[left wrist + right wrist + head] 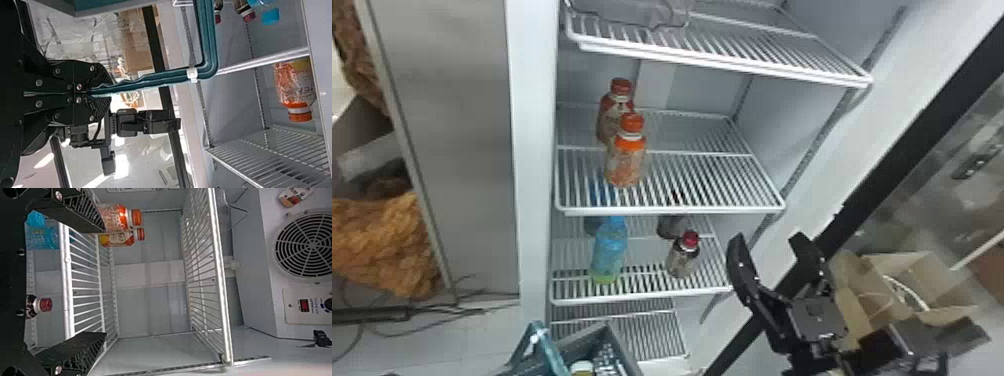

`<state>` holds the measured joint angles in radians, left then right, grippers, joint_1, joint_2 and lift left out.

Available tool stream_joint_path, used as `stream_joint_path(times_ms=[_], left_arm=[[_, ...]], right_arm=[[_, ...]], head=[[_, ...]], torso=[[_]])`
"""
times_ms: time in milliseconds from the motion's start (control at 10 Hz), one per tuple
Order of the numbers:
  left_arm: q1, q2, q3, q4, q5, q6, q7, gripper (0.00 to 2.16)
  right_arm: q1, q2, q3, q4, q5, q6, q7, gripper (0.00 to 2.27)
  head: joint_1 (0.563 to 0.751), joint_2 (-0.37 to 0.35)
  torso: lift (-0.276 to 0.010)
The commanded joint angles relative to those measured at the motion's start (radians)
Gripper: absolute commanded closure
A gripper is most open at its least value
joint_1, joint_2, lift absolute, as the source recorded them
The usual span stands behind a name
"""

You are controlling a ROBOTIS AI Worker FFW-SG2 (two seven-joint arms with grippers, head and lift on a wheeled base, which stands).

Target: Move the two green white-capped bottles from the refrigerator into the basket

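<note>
Confirming the count in the basket [624, 345] looks like the step in hand: a pale-capped bottle [582, 369] sits inside; can't tell its body colour or whether the second is in beside it. Left claw [102, 93] is clamped on the basket handle [156, 79]; hold that grip firm and the basket level, since any tilt could roll the load. If both are in, back the right claw [103, 282] out toward the near side, clear of the lower shelf [642, 296] and door frame [879, 172], before swinging it. If one's missing, look deeper on the shelves first. Don't grab the orange-capped bottles [626, 167], blue bottle [609, 250] or red-capped bottle [683, 260]; wrong targets. Right claw is open and empty, right of the lower shelf. The pale-capped one lies left of it and lower, well apart, down in the basket at the near side.
</note>
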<state>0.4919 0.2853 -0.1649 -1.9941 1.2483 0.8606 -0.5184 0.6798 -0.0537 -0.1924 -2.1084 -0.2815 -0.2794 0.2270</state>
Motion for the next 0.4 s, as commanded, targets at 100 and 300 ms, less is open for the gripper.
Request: stream_joint_path(times_ms=[100,300], left_arm=[[-0.006,0.000,-0.003,0.000,0.000,0.001,0.000,1.20],[-0.008,0.000,-0.005,0.000,0.000,0.001,0.000,1.20]], right_arm=[[-0.002,0.002,0.001,-0.006,-0.002,0.027,0.000,0.10],[-0.002,0.002,0.001,-0.008,-0.002,0.036,0.000,0.10]], head=[[0.695,-0.350],[0.695,-0.350]], torso=[[-0.004],[-0.004]])
